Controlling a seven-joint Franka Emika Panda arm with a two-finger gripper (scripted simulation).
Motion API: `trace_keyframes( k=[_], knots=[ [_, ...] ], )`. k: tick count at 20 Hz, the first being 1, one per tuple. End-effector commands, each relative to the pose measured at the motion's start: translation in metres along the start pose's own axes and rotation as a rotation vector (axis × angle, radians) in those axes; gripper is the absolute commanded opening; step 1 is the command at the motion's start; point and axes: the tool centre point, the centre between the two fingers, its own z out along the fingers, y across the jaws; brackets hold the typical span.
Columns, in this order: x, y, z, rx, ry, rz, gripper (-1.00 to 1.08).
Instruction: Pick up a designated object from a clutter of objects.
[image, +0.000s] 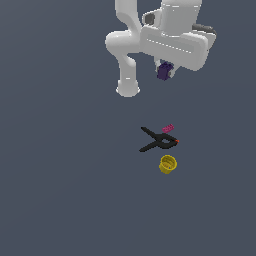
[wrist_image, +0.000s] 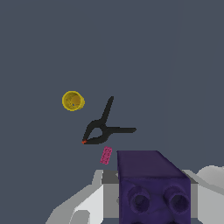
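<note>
Tool (image: 165, 71) grips purple block (image: 163, 71); clutter well apart.

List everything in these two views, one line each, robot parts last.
purple block: one, dark purple, held in the gripper, lifted off the floor.
spring clamp: one, black with a red tip, lying on the floor.
magenta block: one, magenta-pink, on the floor close beside the clamp.
yellow cup: one, yellow, on the floor on the clamp's other side.
floor: dark grey-blue.
gripper: one, white, shut on the purple block.
arm: one, white.
</note>
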Motion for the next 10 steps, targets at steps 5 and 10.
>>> trace_keyframes(
  k=[5, 10],
  knots=[
    [-0.021, -0.011, -0.023, 0.001, -0.002, 0.001, -1.00],
    [-0.024, -0.014, -0.027, 0.001, -0.003, 0.001, -1.00]
  ],
)
